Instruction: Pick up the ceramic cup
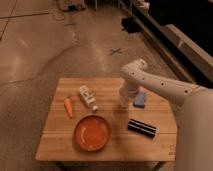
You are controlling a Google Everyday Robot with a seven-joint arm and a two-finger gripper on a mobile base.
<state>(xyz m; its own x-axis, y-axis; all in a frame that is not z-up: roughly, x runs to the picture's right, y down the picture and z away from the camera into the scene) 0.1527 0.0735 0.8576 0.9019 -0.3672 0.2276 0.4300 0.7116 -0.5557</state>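
On the left part of the wooden table (54,145): one orange carrot (68,106), lying near the left edge, apart from everything else. Just right of it, one white printed bottle (88,97), lying on its side, slanted, cap end toward the front. In front of the bottle, one orange plate (92,133), round, whole inner face in view, close to the front edge, touching neither carrot nor bottle. Right of centre, white arm reaching down from the right, gripper (121,103) low over the board between bottle and blue sponge (139,99). State of the gripper: cannot tell. Ceramic cup: not separable from the gripper's white body, at or under the gripper, just left of the sponge. One sponge, near the back right. In front of it, one black flat oblong item (141,127), slanted, near the right edge. Bare board between plate and black item, and along the back edge left of the arm.
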